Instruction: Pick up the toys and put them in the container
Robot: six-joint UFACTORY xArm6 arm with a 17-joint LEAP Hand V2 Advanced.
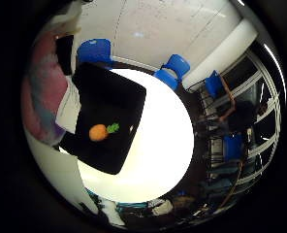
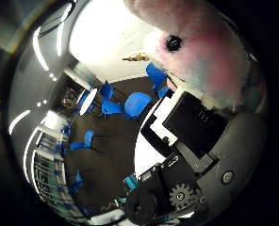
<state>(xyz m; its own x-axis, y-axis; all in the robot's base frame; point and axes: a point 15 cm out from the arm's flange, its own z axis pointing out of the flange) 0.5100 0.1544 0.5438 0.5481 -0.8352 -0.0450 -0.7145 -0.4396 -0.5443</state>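
Robot hand [image 2: 186, 155] pressed close against a fluffy pink plush toy with a black bead eye [image 2: 201, 52]; finger curl around it impossible to tell. Little-finger view alone: small orange pineapple toy with green top [image 1: 102, 131] lying in a black square tray container [image 1: 107, 119] on the round white surface [image 1: 163, 145]. Blue chairs [image 2: 137, 103] around.

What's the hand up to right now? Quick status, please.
Hand shut on pink plush toy. Black container on white table, orange pineapple toy inside. Nothing blocking the container.
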